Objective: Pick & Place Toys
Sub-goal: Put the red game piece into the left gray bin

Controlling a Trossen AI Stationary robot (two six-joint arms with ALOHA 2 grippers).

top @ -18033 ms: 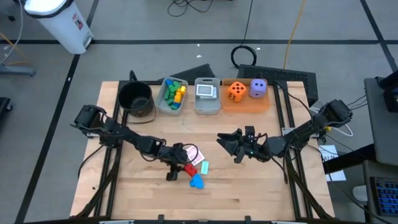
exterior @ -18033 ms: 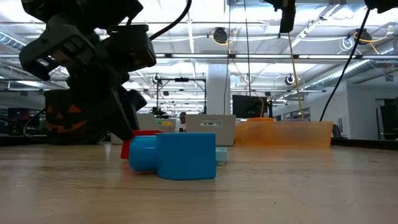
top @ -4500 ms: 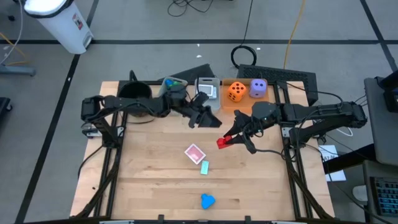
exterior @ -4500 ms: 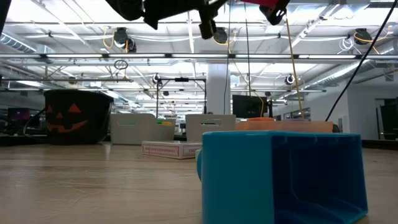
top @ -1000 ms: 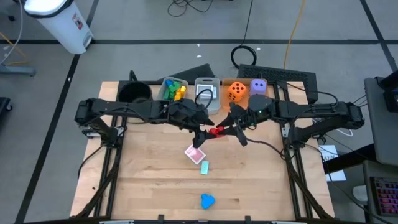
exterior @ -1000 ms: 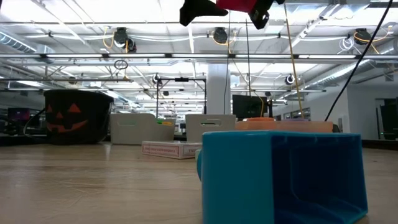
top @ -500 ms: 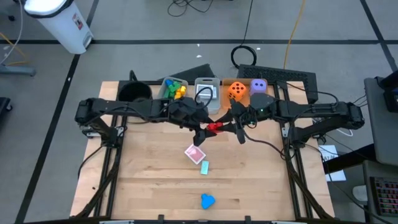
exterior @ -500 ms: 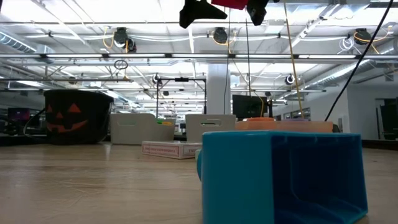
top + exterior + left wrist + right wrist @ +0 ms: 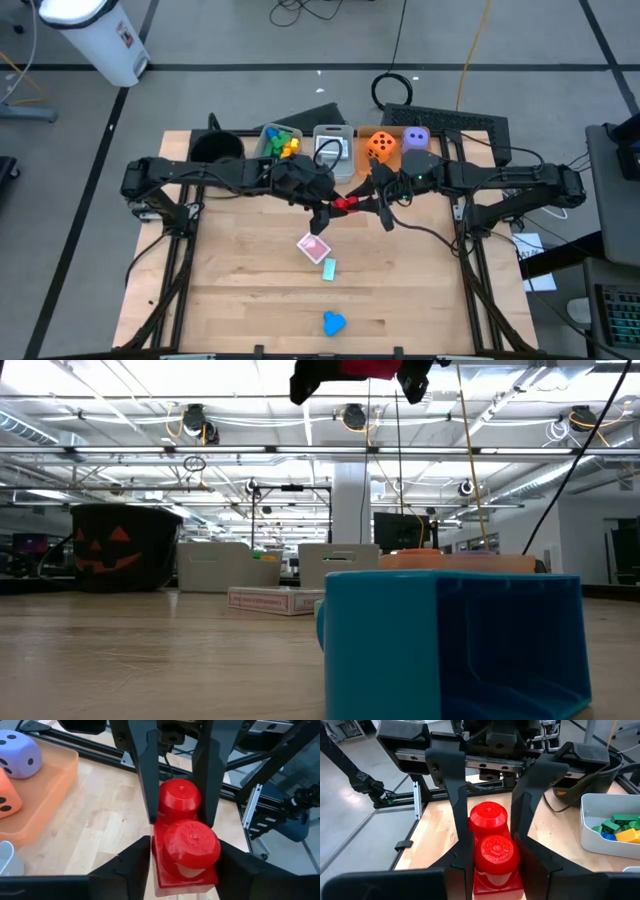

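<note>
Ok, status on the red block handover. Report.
Both grippers meet mid-table, above the board. Red block sits between left gripper fingers and right gripper fingers, only the right pressed against it, the left still closing. Nothing blocking.

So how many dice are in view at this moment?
2. The orange die and the purple die sit side by side in the orange tray at the table's far edge, orange on the left. None seen elsewhere.

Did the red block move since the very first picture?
Yes. The red block left the table near the card and now hangs higher, toward the bins.
</note>
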